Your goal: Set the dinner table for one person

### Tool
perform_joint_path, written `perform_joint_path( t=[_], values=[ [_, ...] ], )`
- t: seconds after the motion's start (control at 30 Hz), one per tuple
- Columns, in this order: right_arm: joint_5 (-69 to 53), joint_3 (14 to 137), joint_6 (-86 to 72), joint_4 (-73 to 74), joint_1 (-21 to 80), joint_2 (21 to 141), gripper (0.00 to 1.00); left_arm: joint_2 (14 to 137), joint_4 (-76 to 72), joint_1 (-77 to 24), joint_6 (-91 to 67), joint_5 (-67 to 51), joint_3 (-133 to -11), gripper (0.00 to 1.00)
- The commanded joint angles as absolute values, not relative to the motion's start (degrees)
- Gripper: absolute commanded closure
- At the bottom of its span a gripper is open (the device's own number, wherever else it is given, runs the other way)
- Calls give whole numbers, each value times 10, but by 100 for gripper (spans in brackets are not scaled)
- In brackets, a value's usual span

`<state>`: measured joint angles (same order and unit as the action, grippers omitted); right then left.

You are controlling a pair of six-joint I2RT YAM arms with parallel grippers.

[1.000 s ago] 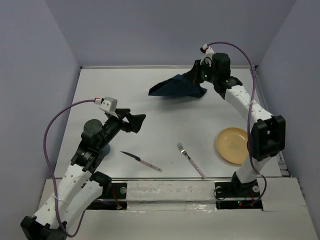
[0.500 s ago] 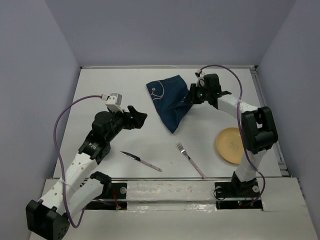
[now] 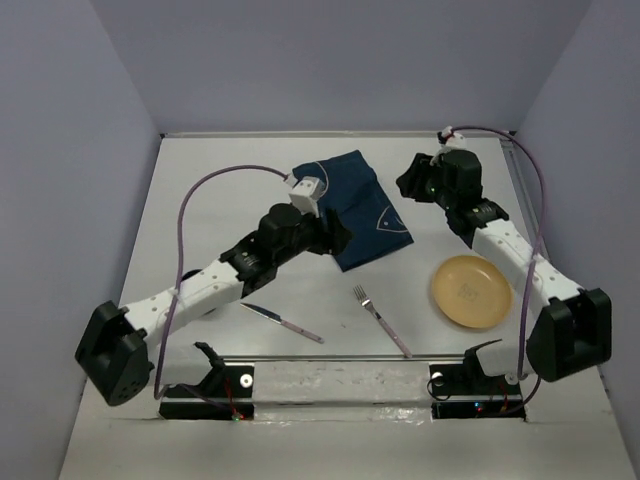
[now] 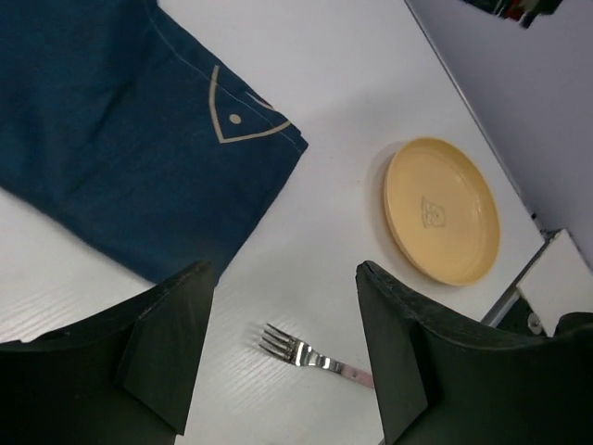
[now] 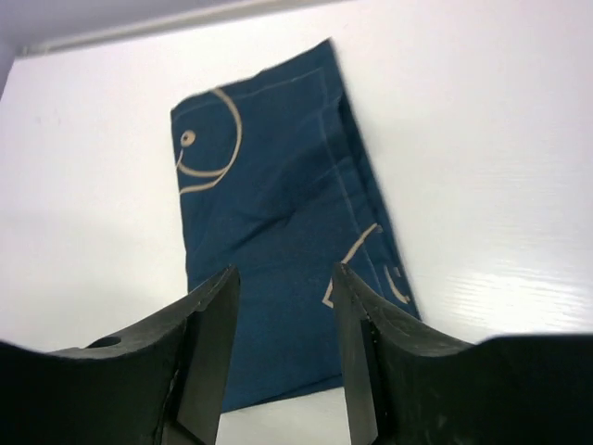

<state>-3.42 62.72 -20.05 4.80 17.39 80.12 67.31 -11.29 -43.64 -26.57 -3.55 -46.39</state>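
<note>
Two arms over the white tabletop (image 3: 230, 180), which spans the whole scene from the arm bases at the near edge to the far wall.

Left hand (image 3: 338, 236): reaches in toward the middle, over the near edge of the placemat (image 3: 362, 200). Jaws spread wide, nothing between them; the wrist view shows only bare tabletop and the fork's tines in the gap. Not touching the cloth.

Right hand (image 3: 410, 182): at the far right, just beside the placemat's right edge, pointing left toward it. Fingers apart with a moderate gap, holding nothing; its wrist view shows the cloth lying on the tabletop beyond the fingers.

Placemat: navy cloth with a pale line drawing, at far middle, turned at an angle to the tabletop edges. Looks folded over, layered edges show along the right side in the right wrist view. Lies mostly flat with slight wrinkles.

Plate (image 3: 472, 291): yellow, round, on the right side, nearer than the placemat and apart from it. Small mark at its centre.

Fork (image 3: 380, 320): near middle, tines pointing far-left, pinkish handle toward the near edge. Between the knife and the plate, touching neither.

Knife (image 3: 281, 320): left of the fork, lying diagonal, dark blade to the left, pale handle to the right. Just nearer than the left arm in the top view.
</note>
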Motion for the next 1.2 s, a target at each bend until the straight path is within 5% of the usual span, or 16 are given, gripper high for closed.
perform_joint_path(
  t=[0.0,0.23,0.37,0.6,1.17],
  values=[
    [104,579,-221,65,171,735,55,759,-142,-509,-195,18,-558,29],
    [148,503,-250,105,101,579,80,984,-108,-588,-63,122,-736,41],
    [135,478,-260,105,82,520,83,1076,-105,-593,-23,132,-811,44],
    [106,455,-263,106,76,462,84,1233,-44,-593,21,154,-960,48],
    [49,438,-261,88,76,454,81,1346,-19,-592,44,199,-1056,50]
  ],
)
